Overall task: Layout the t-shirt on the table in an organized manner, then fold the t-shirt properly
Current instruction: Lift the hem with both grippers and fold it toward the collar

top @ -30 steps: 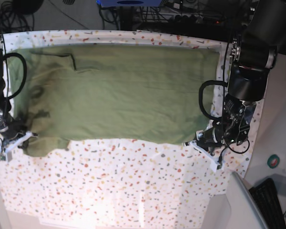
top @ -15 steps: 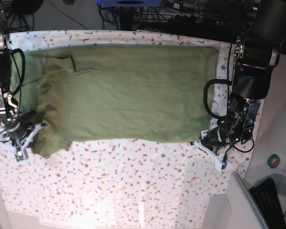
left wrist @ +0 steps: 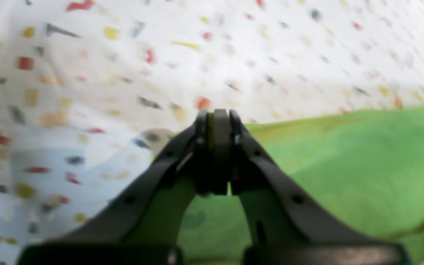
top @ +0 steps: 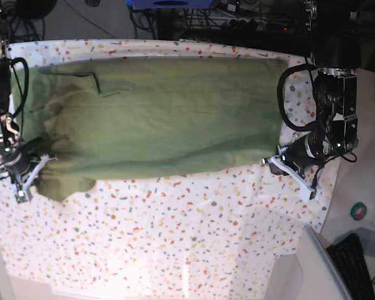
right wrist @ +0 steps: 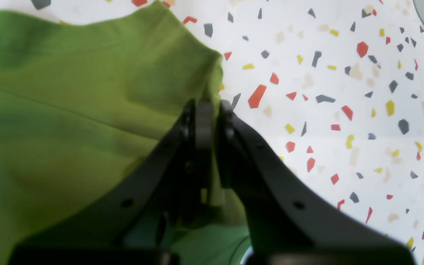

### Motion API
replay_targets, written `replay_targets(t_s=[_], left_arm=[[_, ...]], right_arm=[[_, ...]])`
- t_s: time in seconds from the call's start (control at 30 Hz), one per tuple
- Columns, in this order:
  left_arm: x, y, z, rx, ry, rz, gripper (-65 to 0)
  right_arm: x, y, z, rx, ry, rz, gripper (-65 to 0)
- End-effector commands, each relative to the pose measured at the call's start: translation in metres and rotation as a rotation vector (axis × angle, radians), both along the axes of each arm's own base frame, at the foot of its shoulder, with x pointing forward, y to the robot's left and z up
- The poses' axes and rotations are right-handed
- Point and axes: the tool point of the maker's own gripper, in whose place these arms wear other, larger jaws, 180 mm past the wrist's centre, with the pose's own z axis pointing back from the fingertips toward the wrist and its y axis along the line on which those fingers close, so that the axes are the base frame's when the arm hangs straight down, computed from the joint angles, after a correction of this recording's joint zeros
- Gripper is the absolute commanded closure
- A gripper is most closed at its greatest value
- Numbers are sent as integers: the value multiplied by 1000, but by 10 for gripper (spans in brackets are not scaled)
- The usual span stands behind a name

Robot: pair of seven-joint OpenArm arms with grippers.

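Observation:
The olive-green t-shirt (top: 162, 119) lies spread wide across the far half of the speckled table (top: 175, 237). Its left end is bunched and wrinkled. My left gripper (top: 270, 162) is at the shirt's near right corner. In the left wrist view this gripper (left wrist: 215, 115) is shut, with a thin strip of the t-shirt (left wrist: 363, 173) pinched between its pads. My right gripper (top: 41, 162) is at the near left corner. In the right wrist view it (right wrist: 207, 105) is shut on the folded hem of the t-shirt (right wrist: 68, 110), just above the table (right wrist: 344, 92).
Cables and dark equipment (top: 237, 19) run along behind the table's far edge. A pale grey bin (top: 319, 269) and a keyboard (top: 356, 265) sit off the near right corner. A small teal disc (top: 359, 211) lies to the right.
Both grippers have moved toward the far edge, taking the shirt's near corners with them. The near hem lies farther back and straighter, and the left arm has swung up and to the right.

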Motion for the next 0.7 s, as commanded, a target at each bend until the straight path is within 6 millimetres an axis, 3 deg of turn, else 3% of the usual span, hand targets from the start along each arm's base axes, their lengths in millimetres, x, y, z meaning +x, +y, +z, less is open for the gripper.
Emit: replay_targets(t_s=[0.0,0.17,0.5,0.67], left_arm=[[7,4,12,8,-44,0,0],[-7,7,2,16,-13,-1,0],[-18,4,6,30,-9,-26,0],[-28,-1,9,36,-2,-49,0]], right_arm=[[15,-18,23,-7,-72,-37,0],[6,-33,22,23,-85,-107,0],[-7,-20,34,5,-132,-48,0],[-21,-30,28,15,-121,-93,0]])
